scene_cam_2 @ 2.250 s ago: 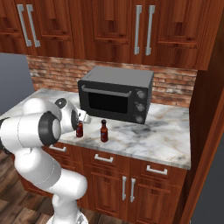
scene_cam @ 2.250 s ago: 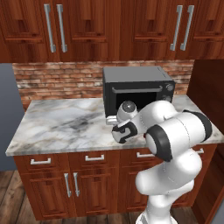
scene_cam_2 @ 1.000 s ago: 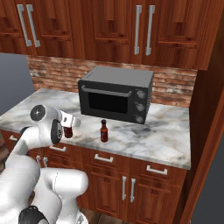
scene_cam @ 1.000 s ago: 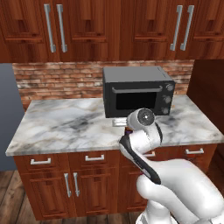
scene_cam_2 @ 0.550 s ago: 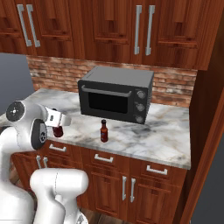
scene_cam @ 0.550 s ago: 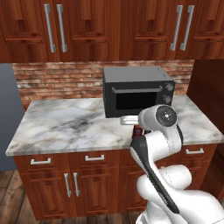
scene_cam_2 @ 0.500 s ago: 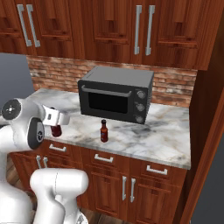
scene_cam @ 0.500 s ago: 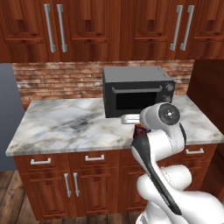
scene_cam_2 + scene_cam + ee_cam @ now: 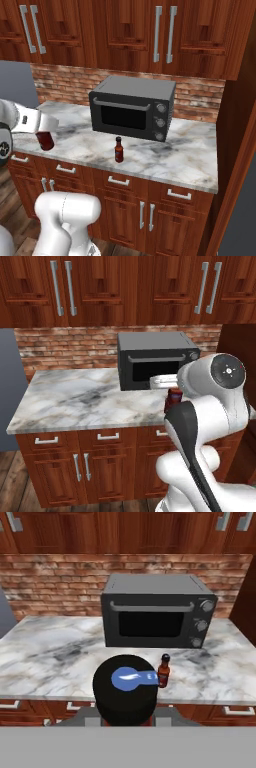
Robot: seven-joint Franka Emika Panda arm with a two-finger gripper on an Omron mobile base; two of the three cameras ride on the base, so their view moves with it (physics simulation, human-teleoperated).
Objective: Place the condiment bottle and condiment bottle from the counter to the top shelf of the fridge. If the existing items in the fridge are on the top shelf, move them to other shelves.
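Here, in the left base view, the arm is filling the right side, and a dark red bottle body (image 9: 173,401) is peeking out below the white end effector (image 9: 167,381), just in front of the microwave (image 9: 155,358). Most of that bottle is hidden by the arm.

In the right base view, the end effector (image 9: 44,131) is holding one condiment bottle (image 9: 45,139) off the worktop (image 9: 185,150), near its left end; the fingers are clamped on the bottle's upper part, which is covered. The second condiment bottle (image 9: 119,149) is standing upright on the marble, in front of the microwave and well apart from the held one.

In the hand view, the held bottle's dark cap (image 9: 126,687) is sitting end-on, close to the lens, with the fingers showing on both sides below it; the standing bottle (image 9: 163,671) is showing just beside it.

Judging by looks, these are slim, rigid, light bottles with smooth, probably slippery sides; gripping across the body below the neck seems safest. The fridge is nowhere to be seen here.
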